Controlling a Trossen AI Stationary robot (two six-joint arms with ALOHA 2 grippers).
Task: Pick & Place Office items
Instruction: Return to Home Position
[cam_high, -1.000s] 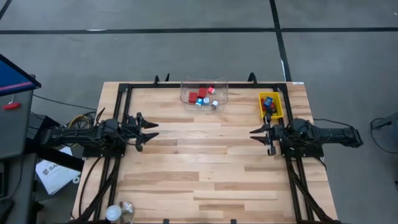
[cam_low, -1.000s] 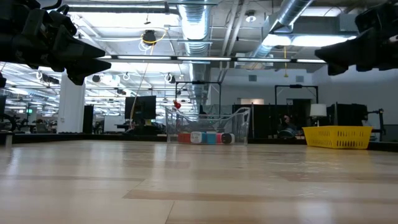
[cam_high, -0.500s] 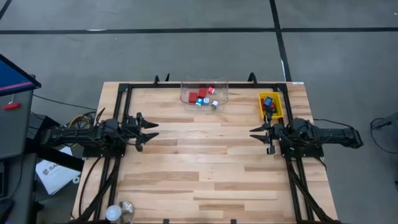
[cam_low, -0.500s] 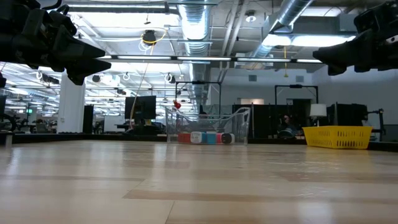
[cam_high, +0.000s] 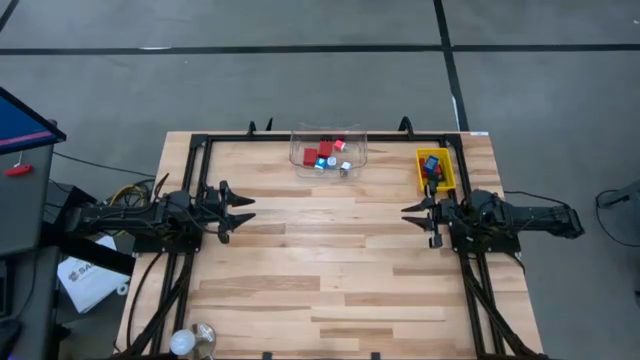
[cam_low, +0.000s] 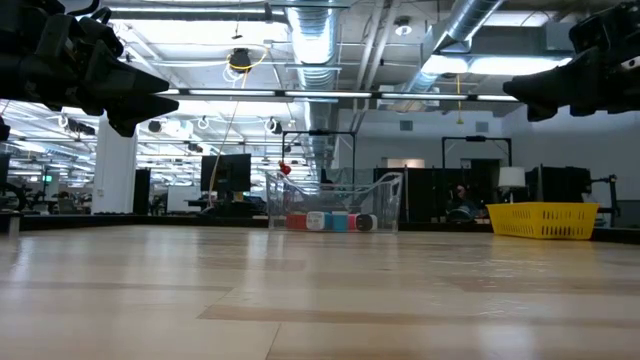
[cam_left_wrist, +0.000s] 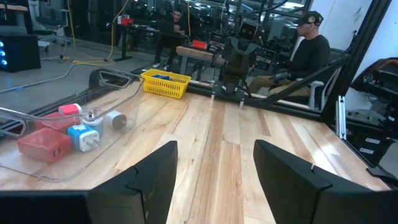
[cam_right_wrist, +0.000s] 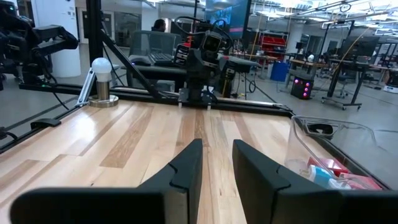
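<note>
**Both grippers held over table, nothing gripped**

The left gripper (cam_high: 240, 211) is held at the left side of the table (cam_high: 330, 270), fingers half open. The right gripper (cam_high: 412, 217) is held near the yellow tray (cam_high: 420, 170), fingers narrowly parted. The office items (cam_high: 326, 153) are seen partly in the clear tub (cam_high: 296, 150) and partly in the tray.

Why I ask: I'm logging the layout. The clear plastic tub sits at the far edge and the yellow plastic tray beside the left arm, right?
No. The high view shows the yellow plastic tray beside the right arm's tool, not the left arm; the clear plastic tub is at the far edge.
</note>
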